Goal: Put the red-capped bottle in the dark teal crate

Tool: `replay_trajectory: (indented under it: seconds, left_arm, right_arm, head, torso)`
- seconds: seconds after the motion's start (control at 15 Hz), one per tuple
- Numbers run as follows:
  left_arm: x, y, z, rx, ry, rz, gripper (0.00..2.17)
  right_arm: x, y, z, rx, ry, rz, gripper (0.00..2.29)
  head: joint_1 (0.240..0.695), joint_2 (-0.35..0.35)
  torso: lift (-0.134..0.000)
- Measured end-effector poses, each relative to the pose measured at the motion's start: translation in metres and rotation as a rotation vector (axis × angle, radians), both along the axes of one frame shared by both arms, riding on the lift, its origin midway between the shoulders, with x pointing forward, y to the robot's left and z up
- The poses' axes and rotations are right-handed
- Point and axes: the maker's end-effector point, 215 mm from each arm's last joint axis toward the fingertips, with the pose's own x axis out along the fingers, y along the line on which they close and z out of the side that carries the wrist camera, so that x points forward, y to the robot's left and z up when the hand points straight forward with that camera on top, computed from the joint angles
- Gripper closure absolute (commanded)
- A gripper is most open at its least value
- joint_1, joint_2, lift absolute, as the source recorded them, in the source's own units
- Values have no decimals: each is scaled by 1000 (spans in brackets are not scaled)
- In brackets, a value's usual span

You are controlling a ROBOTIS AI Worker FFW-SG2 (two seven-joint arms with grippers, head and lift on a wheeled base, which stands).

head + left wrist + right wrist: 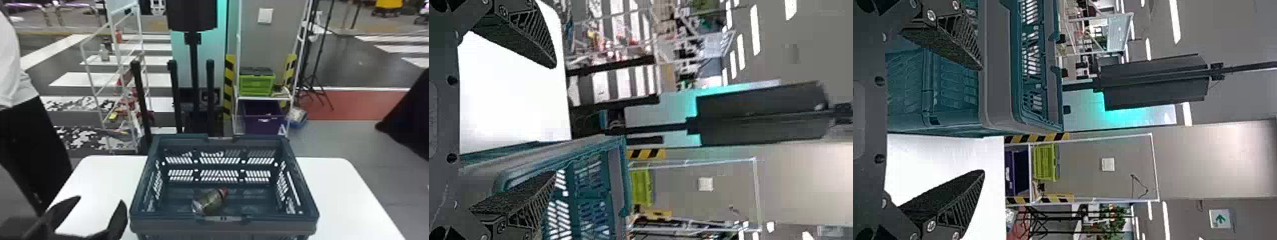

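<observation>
Bottle (pixel 209 201) in crate (pixel 271 226), seemingly sideways

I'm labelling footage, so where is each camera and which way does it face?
Head view: on the head, forward and down at the crate on the table; left claw shows.
Left wrist view: on that wrist, past the crate into the room; left claw open.
Right wrist view: on that wrist, forward past the crate; right claw open.
Both wrist views share the green box.
</observation>
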Motion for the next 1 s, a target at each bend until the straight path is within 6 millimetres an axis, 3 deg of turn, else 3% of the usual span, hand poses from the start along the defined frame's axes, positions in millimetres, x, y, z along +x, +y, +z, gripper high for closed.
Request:
replay_trajectory:
  seconds: [0.27, 0.6, 0.8, 1.0]
  left_arm:
    - [-39, -26, -19, -71, -113, 17, 140]
    - [-65, -64, -59, -111, -116, 10, 140]
    - [-80, -67, -74, -119, -110, 9, 140]
    - [-89, -64, -75, -122, -123, 17, 140]
  right_arm:
    - [0, 1, -3, -2, 11, 6, 151]
    - [-1, 5, -4, -6, 13, 15, 151]
    - [-1, 7, -5, -9, 19, 20, 151]
    - [-1, 10, -6, -11, 26, 26, 151]
  head:
    - [499, 0]
    - [499, 0]
    - [499, 0]
    - [499, 0]
  torso:
    - [0]
    - [0]
    - [0]
    - [0]
